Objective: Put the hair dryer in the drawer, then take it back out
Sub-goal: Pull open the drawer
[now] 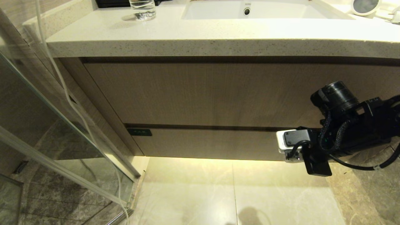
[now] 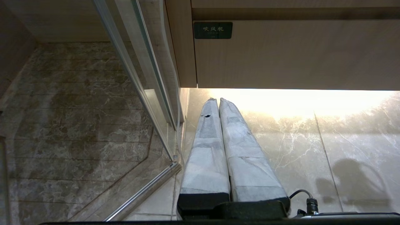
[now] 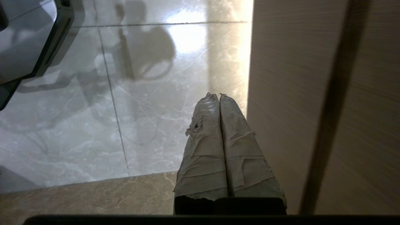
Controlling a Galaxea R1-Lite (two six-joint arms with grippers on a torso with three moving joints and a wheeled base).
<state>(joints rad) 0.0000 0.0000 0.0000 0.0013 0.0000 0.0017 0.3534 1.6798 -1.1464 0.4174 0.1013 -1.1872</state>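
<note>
The hair dryer (image 1: 365, 7), white with a dark grey round end, lies at the surface's far right corner. The drawer (image 1: 212, 143), beige wood-grain, is closed, with a black label at its front's upper left.

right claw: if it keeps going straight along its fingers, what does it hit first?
Probably the floor tile. The shut right claw points down alongside the drawer front, close beside it but apparently not at it. Depth is unclear.

Drawer (image 1: 212, 143): beige wood-grain, small black label (image 1: 139, 132) at front's upper left. Surface (image 1: 218, 43) above drawer: cream, speckled. Floor (image 1: 234, 190) below drawer: pale veined marble. Right hand (image 3: 218, 97): grey-taped fingers.
</note>
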